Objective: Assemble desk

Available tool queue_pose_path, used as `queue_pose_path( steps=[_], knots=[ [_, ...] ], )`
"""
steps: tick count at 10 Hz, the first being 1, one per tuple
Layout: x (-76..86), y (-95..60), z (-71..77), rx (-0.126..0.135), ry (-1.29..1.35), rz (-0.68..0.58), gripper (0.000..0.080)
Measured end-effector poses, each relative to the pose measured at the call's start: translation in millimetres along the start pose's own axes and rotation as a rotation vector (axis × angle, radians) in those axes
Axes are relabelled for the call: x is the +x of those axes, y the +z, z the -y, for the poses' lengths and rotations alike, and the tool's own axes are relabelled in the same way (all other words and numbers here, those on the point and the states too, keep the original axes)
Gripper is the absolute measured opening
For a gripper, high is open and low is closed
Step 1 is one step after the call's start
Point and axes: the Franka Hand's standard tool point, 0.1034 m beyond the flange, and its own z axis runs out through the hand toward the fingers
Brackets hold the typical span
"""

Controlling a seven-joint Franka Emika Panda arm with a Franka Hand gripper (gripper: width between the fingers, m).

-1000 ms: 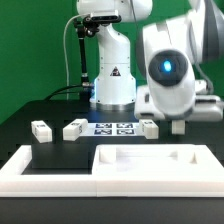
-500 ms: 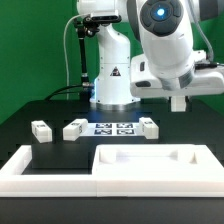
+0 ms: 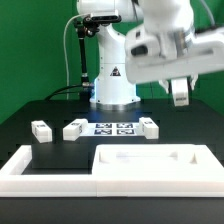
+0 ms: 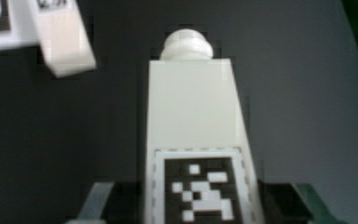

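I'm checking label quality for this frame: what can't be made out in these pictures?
- Gripper, exterior view: motion blur merges it with the held leg.
- Held leg, wrist view: its marker end is cut off by the picture edge.
- Three loose legs, exterior view: their markers are too small to read.
- Other leg, wrist view: blurred and partly cut off by the edge.

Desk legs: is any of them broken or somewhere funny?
Nothing looks broken or spilled. Three legs sit apart on the black table beyond the tabletop. The fourth leg is up in the air, but only because the tool is clamped on it, so that is not odd.
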Motion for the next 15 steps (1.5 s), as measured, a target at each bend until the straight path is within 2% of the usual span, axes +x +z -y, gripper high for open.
queue_pose_path(
  steps=[2, 5, 6, 7, 8, 9, 11, 12, 13, 14, 15],
  knots=[
    [-1.4, 8.3, -0.9, -0.008, -0.006, -0.126, 0.0288],
    [13.3, 2.0, -5.3, -0.025, -0.064, -0.334, 0.0288],
    [26.2, -14.2, -2.5, -0.036, -0.095, -0.404, 0.0288],
    [39.4, -31.3, 3.9, -0.033, -0.119, -0.466, 0.0288],
    [50.2, -40.0, 9.8, -0.036, -0.140, -0.548, 0.0288],
    [47.2, -33.1, 6.8, -0.037, -0.140, -0.600, 0.0288],
    [49.3, -33.6, 6.5, -0.032, -0.154, -0.753, 0.0288],
    [48.4, -29.4, 4.4, -0.039, -0.165, -0.766, 0.0288],
    [54.5, -29.7, -1.2, -0.068, -0.212, -0.765, 0.0288],
    [67.1, -39.6, -2.2, -0.088, -0.251, -0.780, 0.0288],
    [81.2, -51.7, 7.4, -0.104, -0.302, -0.812, 0.0288]
  ],
)
